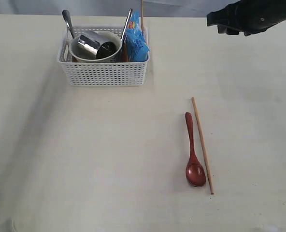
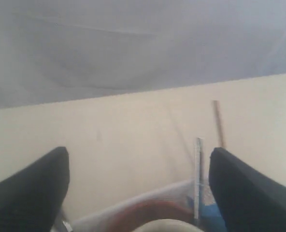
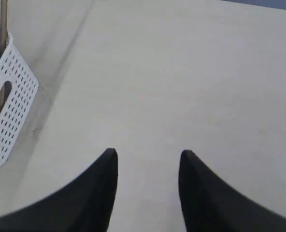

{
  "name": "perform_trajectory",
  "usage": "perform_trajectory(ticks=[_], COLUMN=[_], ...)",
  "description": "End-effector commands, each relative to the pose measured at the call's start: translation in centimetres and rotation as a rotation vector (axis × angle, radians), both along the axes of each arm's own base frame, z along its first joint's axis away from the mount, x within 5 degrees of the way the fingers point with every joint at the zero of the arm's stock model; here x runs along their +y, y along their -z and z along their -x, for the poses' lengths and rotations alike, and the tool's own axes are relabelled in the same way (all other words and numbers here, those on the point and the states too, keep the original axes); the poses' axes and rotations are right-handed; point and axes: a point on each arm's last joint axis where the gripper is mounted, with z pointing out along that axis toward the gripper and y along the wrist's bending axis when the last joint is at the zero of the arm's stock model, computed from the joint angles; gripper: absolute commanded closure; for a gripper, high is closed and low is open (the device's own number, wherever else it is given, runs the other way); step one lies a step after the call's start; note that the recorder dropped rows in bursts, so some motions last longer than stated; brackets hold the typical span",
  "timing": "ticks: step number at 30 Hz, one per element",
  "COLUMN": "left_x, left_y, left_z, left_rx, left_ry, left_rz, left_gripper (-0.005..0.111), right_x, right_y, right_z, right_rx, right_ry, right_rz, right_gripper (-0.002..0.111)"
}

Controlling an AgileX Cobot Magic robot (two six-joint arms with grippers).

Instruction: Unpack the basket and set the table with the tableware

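Pale beige table point(image 1: 85, 169), basket part-unpacked

Tabletop plain and matte, with a grey backdrop beyond

Item 1: white perforated basket point(image 1: 103, 72), directly beneath the left gripper point(image 2: 138, 193). Its fingers stand wide apart with nothing between them. This gripper is outside the exterior view. Contents:
- cream bowl point(image 1: 80, 48), with the steel cup point(image 1: 91, 44) lying tilted inside it
- round-ended steel handle point(image 1: 67, 20) and slim steel handle point(image 1: 127, 21); knife and fork cannot be told apart
- upright chopstick point(image 1: 142, 12)
- blue chip bag point(image 1: 137, 44), not tableware

Item 2: right gripper point(image 3: 148, 186), fingers parted and empty, held over bare table with the basket off to one side of it

Item 3: dark red spoon point(image 1: 193, 154) and laid chopstick point(image 1: 202, 145), side by side on the table, well apart from both grippers

Handling, as judged:
- Cup: light, rigid, slippery; take it by the rim wall.
- Bowl: heavier and probably breakable; grip its rim once the cup is out.
- Upright chopstick: thin, light, apt to pivot; pinch it near the exposed upper end.

Obscured:
- Reddish-brown plate point(image 2: 143, 211) shows only as a blurred arc under the left gripper.
- Basket floor is hidden.
- Left wrist view is out of focus
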Motion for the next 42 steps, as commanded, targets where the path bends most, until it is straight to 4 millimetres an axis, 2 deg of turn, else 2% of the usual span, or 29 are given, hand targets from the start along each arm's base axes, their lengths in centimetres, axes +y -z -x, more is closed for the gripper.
perform_trajectory(ticks=[1,11,18,22,23,31,37,42], left_x=[3.7,4.0,4.3,4.3,4.2,4.0,4.0,3.8], left_y=[0.9,7.2,9.2,10.9,11.1,10.9,10.6,7.7], left_z=[-0.6,-2.5,-3.2,-3.6,-3.7,-3.8,-3.7,-3.3], left_rx=[0.05,0.162,0.166,0.171,0.17,0.154,0.152,0.094], left_ry=[-0.1,-0.122,-0.151,-0.143,-0.139,-0.125,-0.121,-0.115], left_rz=[0.074,0.136,0.112,0.115,0.119,0.145,0.152,0.166], left_gripper=[0.033,0.035,0.035,0.038,0.04,0.107,0.106,0.106], right_x=[-0.1,-0.1,-0.1,-0.1,-0.1,-0.1,-0.1,-0.1], right_y=[0.5,0.6,0.6,0.6,0.6,0.5,0.5,0.5], right_z=[-0.7,-1.0,-1.0,-1.0,-1.0,-1.1,-1.1,-1.1], right_rx=[-0.033,-0.067,-0.067,-0.067,-0.067,-0.071,-0.071,-0.076], right_ry=[-0.02,-0.012,-0.012,-0.012,-0.012,-0.012,-0.012,-0.011], right_rz=[0.031,0.023,0.023,0.023,0.023,0.023,0.023,0.023], right_gripper=[0.069,0.069,0.069,0.069,0.069,0.069,0.069,0.069])
